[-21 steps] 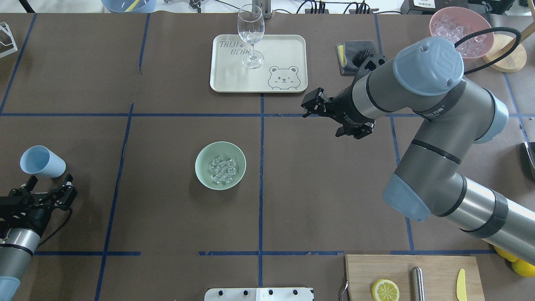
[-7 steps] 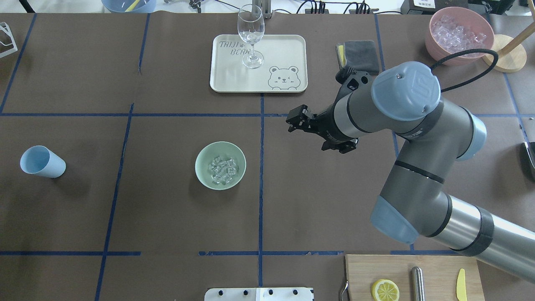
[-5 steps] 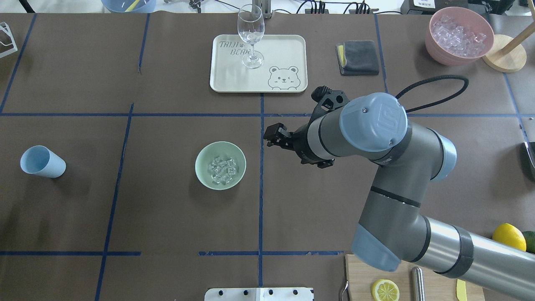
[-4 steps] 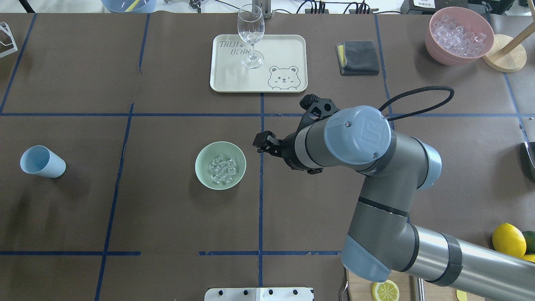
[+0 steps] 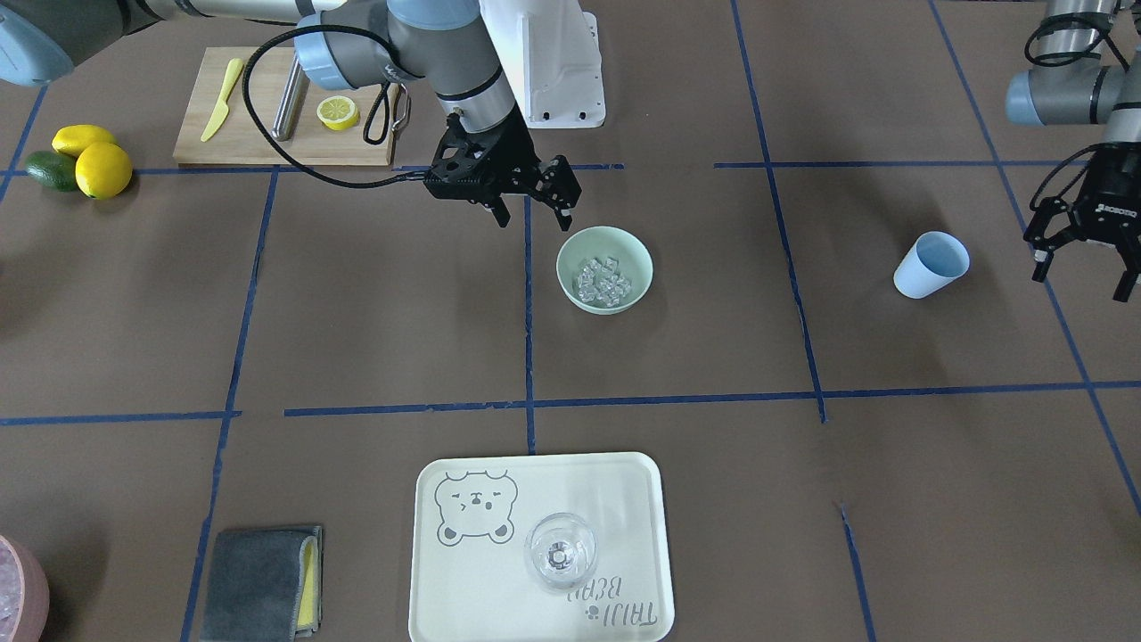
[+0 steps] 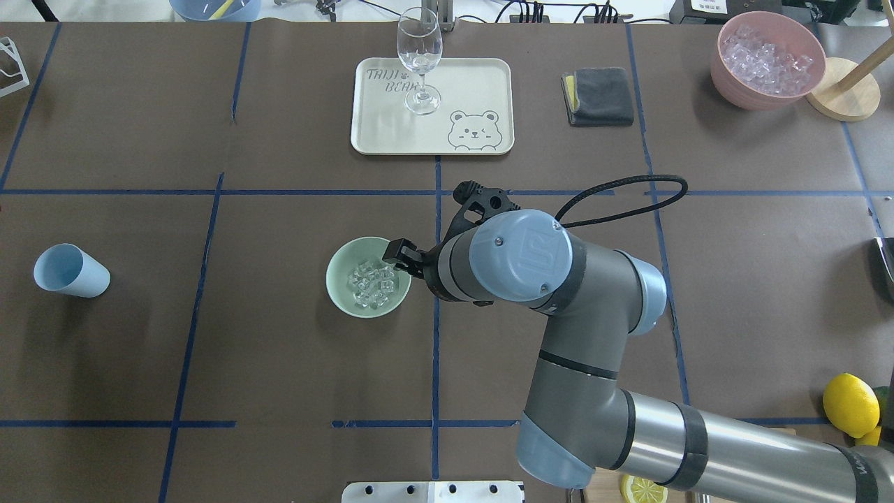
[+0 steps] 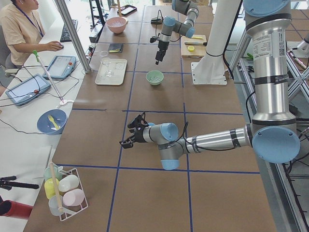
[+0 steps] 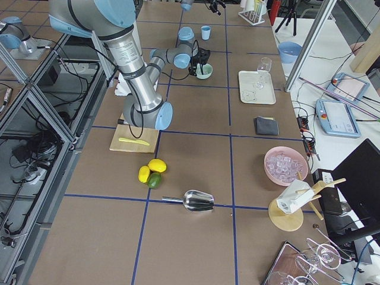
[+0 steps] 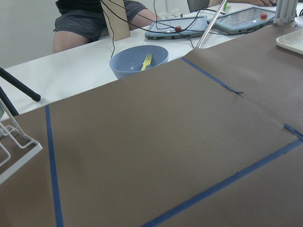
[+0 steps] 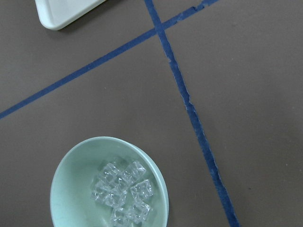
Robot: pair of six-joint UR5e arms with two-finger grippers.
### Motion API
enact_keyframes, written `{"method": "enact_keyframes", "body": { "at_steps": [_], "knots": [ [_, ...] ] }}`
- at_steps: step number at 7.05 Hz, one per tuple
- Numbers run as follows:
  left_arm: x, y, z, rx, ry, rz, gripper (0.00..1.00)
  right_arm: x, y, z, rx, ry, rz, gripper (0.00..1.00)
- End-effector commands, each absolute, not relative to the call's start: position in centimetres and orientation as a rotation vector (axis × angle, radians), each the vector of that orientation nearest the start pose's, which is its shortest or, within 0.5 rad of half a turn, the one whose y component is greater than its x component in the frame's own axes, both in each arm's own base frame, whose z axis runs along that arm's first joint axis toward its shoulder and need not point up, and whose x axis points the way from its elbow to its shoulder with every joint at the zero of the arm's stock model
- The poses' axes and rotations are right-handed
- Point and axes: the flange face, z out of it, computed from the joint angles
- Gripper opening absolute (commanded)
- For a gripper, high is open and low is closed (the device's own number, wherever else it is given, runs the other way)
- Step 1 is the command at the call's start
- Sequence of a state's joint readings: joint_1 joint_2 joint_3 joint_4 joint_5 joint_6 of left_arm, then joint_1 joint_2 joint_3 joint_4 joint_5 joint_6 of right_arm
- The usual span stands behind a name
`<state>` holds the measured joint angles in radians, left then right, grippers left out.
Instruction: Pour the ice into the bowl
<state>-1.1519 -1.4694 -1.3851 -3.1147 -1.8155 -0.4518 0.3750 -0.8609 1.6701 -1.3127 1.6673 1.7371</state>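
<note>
Brown paper crossed by blue tape (image 6: 436, 335) covers the table (image 6: 279, 363), and near its middle stands the bowl (image 6: 339, 279), just left of one tape line in the overhead view. It has not shifted over the last three seconds, and the ice (image 6: 372, 283) lies heaped in it as before.

The right gripper (image 5: 535, 223) has travelled. Three seconds ago it hung well to the right, near the tray's corner; a little over half a second ago it was just across the tape line. From overhead its one visible finger (image 6: 398, 250) now overlaps the bowl's right rim. Its jaws are spread wide with nothing between them.

The left gripper (image 5: 1081, 283), which sat beside the light blue cup (image 6: 70, 271) three seconds ago, has left the overhead view. The front view shows it splayed and empty, near that cup but apart from it.

"TAIJI BEAR" and a winking bear face are printed on the cream tray (image 6: 482, 77), where a wine glass (image 6: 419, 59) stands.

Seen from the right wrist, the ice is a cluster of small clear glossy cubes in the bottom of the matte mint-green bowl.
</note>
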Motion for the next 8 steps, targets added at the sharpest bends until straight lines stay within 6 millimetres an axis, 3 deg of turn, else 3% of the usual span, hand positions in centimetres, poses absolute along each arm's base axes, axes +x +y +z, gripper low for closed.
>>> {"method": "enact_keyframes", "body": {
  "at_steps": [1,4,5,6,7,8],
  "knots": [
    [7.6,-50.9,61.6,0.913,0.703,0.128,1.0,-64.6,-37.5,16.1,0.021,-1.007,0.435,1.0],
    [7.3,-50.6,61.8,0.899,0.699,0.12,1.0,-66.0,-38.5,18.0,0.071,-0.955,0.453,0.95],
    [7.2,-50.6,61.6,0.903,0.701,0.119,1.0,-66.3,-38.8,17.5,0.073,-0.956,0.456,0.67],
    [7.3,-50.7,61.4,0.903,0.705,0.114,1.0,-66.7,-38.8,17.8,0.07,-0.947,0.455,0.25],
    [7.2,-50.4,61.7,0.903,0.695,0.118,1.0,-66.5,-38.7,17.4,0.065,-0.957,0.455,0.0],
    [7.1,-50.4,61.8,0.902,0.694,0.117,1.0,-66.3,-38.7,17.1,0.061,-0.965,0.455,0.0]
  ]
}}
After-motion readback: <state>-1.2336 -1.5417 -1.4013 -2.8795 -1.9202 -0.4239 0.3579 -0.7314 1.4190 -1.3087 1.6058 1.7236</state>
